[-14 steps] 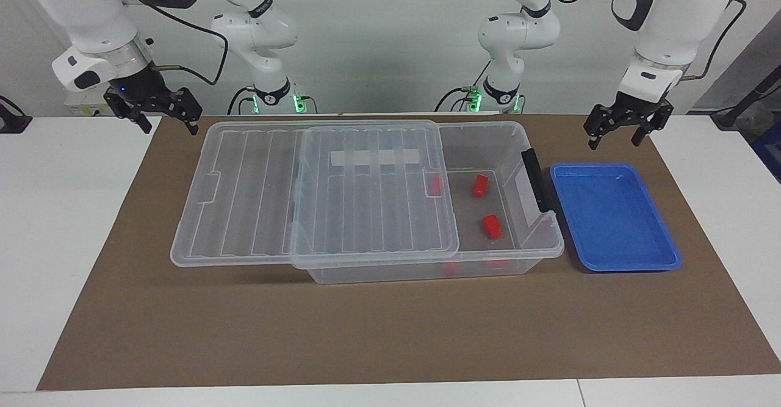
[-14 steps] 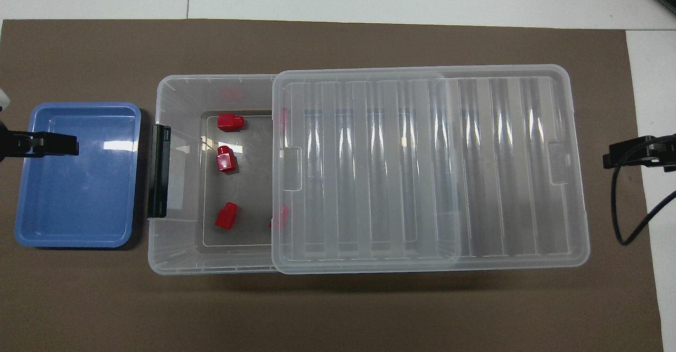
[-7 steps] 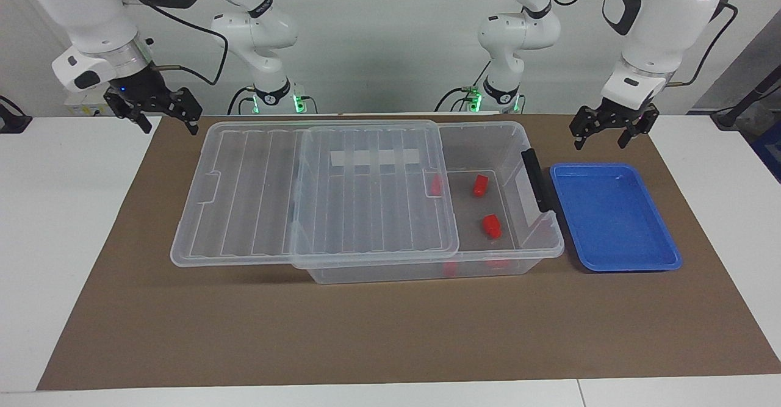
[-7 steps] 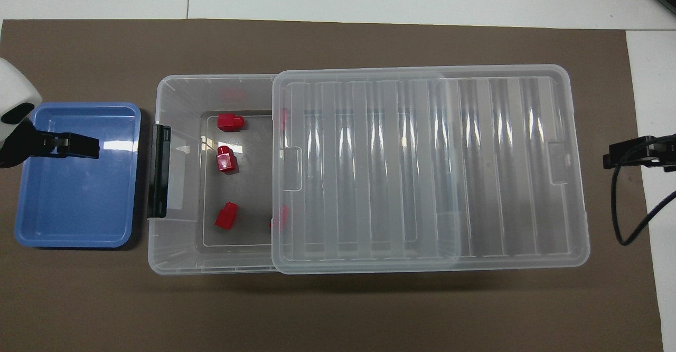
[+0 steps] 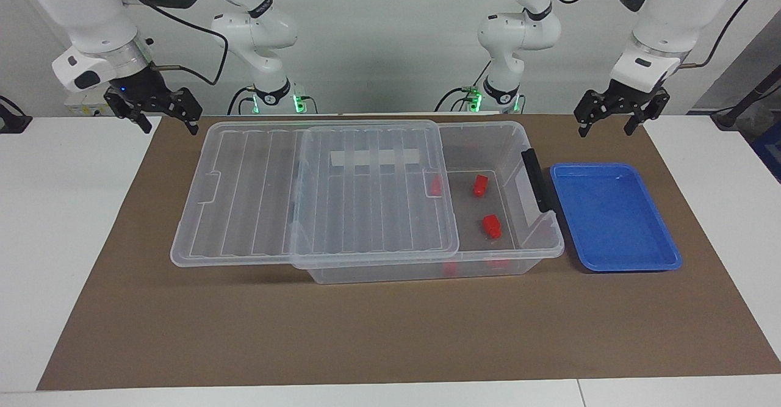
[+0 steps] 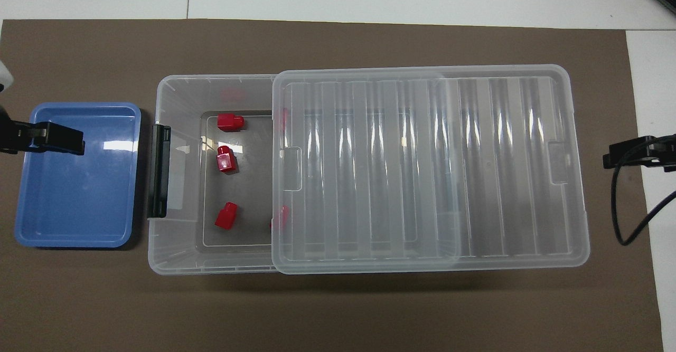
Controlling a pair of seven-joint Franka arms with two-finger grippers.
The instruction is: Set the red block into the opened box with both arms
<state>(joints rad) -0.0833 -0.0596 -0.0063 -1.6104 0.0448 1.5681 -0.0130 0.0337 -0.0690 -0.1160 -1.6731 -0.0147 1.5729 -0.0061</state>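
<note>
Several red blocks (image 6: pixel 227 216) lie in the box (image 5: pixel 488 135), lid (image 5: pixel 317 193) slid toward right arm's end so the other end's open. Blue tray (image 5: pixel 665 254) beside it. Left gripper (image 5: pixel 613 127) over tray, right gripper (image 5: pixel 168 123) waits; both released w/ nothing held

Two small bright red plastic blocks (image 6: pixel 280 217) lay half hidden under the edge of the ribbed clear plastic lid (image 6: pixel 430 167), their shapes unreadable. In the overhead view, both black two-finger grippers were cut off by the picture's side edges, only their tips showing.
</note>
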